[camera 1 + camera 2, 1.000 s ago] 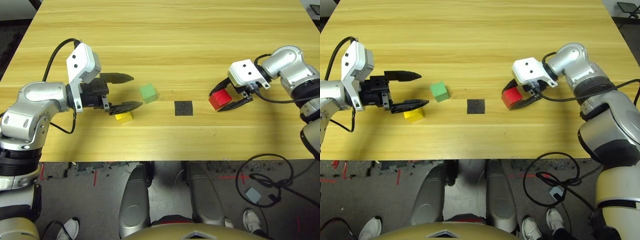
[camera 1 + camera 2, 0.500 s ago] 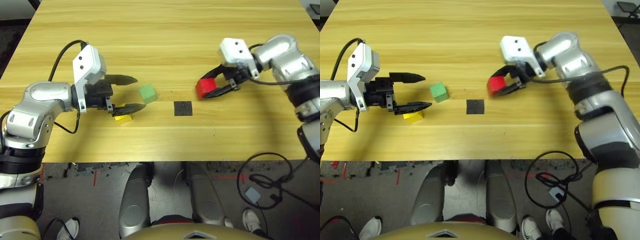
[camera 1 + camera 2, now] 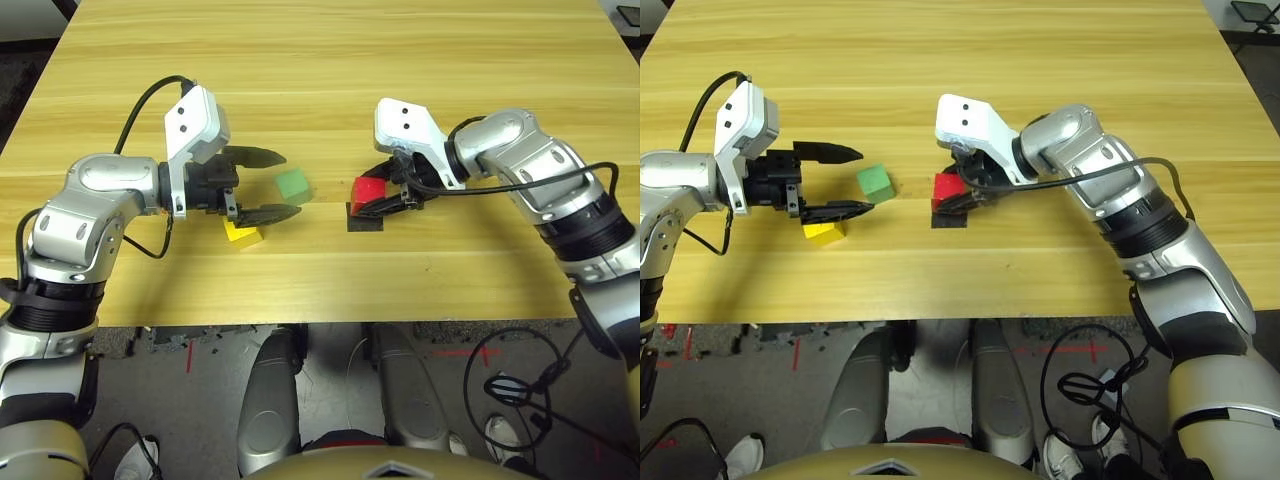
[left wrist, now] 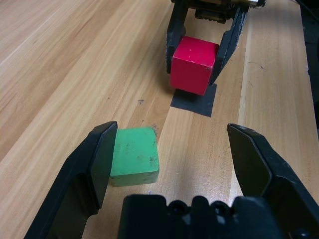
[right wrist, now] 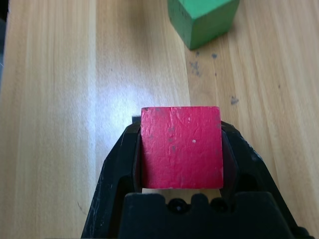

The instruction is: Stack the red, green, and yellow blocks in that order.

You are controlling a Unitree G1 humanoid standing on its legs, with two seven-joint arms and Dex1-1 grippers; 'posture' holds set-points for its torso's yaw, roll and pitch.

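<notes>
My right gripper (image 3: 372, 198) is shut on the red block (image 3: 369, 189) and holds it low over the flat black patch (image 3: 367, 219) at the table's middle. Whether the block touches the patch I cannot tell. The green block (image 3: 294, 184) sits on the table just left of the patch. My left gripper (image 4: 172, 129) stands open, its fingertips reaching both sides of the green block (image 4: 133, 155), which lies close to one finger (image 4: 94, 164). Beside the gripper's nearer finger lies the yellow block (image 3: 243, 232), outside the jaws.
The light wooden table (image 3: 330, 60) stretches wide behind the blocks. Black cables run from both wrists. The table's front edge (image 3: 330, 322) is a short way in front of the blocks, with floor and cables below it.
My right gripper has carried the red block leftward from the table's right side to the black patch. My left gripper has advanced to the right, still open, up to the green block.
</notes>
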